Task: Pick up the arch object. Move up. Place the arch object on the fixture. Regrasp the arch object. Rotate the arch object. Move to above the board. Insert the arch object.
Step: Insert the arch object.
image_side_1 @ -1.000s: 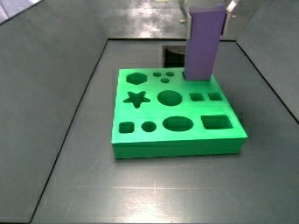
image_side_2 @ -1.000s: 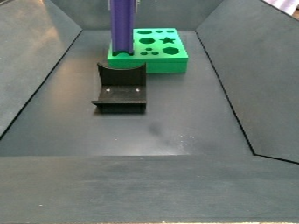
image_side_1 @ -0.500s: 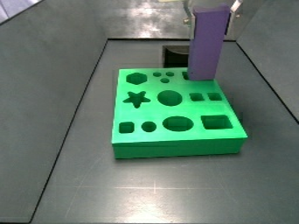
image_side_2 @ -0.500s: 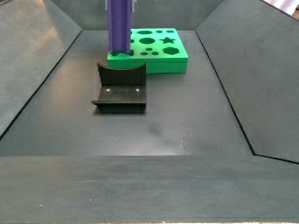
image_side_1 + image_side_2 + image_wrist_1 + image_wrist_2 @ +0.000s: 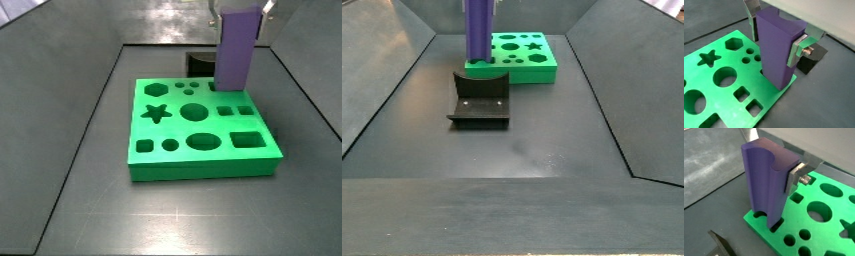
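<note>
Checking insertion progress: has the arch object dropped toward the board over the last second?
No. In a side view the arch object, gripper clamped, has only shifted slightly sideways over the board.

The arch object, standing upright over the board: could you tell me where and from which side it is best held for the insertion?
Best near its upper end, from above, as the pincer does now: the silver fingers clamp the two flat long faces of the arch object. It stands upright, its lower end at a cutout near the edge of the board, so a high grip probably leaves the lower end clear.
</note>
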Motion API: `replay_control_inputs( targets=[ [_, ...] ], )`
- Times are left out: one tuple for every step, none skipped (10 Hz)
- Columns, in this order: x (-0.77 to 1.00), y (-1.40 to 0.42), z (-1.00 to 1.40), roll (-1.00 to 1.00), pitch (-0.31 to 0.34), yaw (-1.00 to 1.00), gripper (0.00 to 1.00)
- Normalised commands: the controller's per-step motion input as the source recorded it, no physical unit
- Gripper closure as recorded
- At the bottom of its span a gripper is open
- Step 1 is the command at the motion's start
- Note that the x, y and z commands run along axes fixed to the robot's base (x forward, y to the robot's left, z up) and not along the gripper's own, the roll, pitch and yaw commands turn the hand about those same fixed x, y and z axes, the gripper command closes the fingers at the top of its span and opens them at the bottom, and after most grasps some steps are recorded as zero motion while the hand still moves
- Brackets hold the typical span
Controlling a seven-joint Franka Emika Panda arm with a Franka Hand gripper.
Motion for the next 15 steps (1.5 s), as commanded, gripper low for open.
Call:
replay_control_inputs(
  targets=[
    [-0.03,0.19,-0.17,0.0,0.0,-0.02,1.0],
    [0.0,0.07,-0.15,0.0,0.0,0.0,1.0],
    [0.0,0.0,-0.28,0.0,0.0,-0.01,1.0],
    [0.03,-0.05,-0.67,0.02,0.03,-0.05,1.0],
    [0.0,-0.11,-0.66,0.0,0.023,-0.05,1.0],
    [0.0,-0.13,-0.46,-0.02,0.0,0.0,1.0],
    [0.0,0.0,0.0,0.0,-0.02,0.0,1.0],
    [0.0,0.0,0.05,0.0,0.0,0.0,1.0],
    [-0.02,-0.07,0.17,0.09,0.026,0.0,1.0],
    [-0.11,0.0,0.37,0.12,0.1,-0.01,1.0],
    [-0.14,0.03,0.37,0.05,0.073,0.0,1.0],
    [-0.01,0.0,0.25,0.05,0.047,-0.06,1.0],
    [0.12,0.0,0.0,0.0,0.049,-0.13,1.0],
    [0.16,0.0,0.0,-0.03,0.0,-0.18,1.0],
    [0.05,0.0,0.0,0.0,-0.003,0.0,1.0]
  ],
)
